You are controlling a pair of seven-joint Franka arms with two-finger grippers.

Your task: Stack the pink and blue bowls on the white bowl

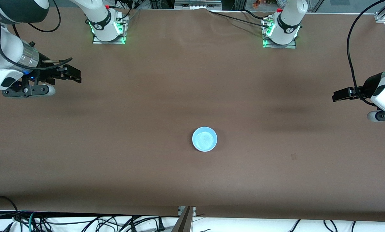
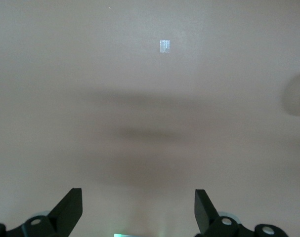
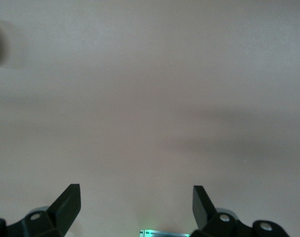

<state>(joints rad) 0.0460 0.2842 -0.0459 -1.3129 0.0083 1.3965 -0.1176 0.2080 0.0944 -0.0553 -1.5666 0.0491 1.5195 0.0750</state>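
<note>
We see only one bowl on the brown table (image 1: 115,154): a blue bowl (image 1: 204,139) sitting upright near the middle, closer to the front camera than both arm bases. No pink or white bowl shows apart from it; if they lie nested beneath it, we cannot tell from above. The right gripper (image 3: 135,205) hangs over the right arm's end of the table with its fingers spread apart and nothing between them, and the left gripper (image 2: 138,207) hangs over the left arm's end, likewise spread and empty; the left arm waits while the right arm moves slowly. In the front view, the bowl lies at about four o'clock from the right gripper and about eight o'clock from the left one. Being round, it has no long axis to line up with. We judge it roughly midway between the two, so neither arm is plainly nearer.
</note>
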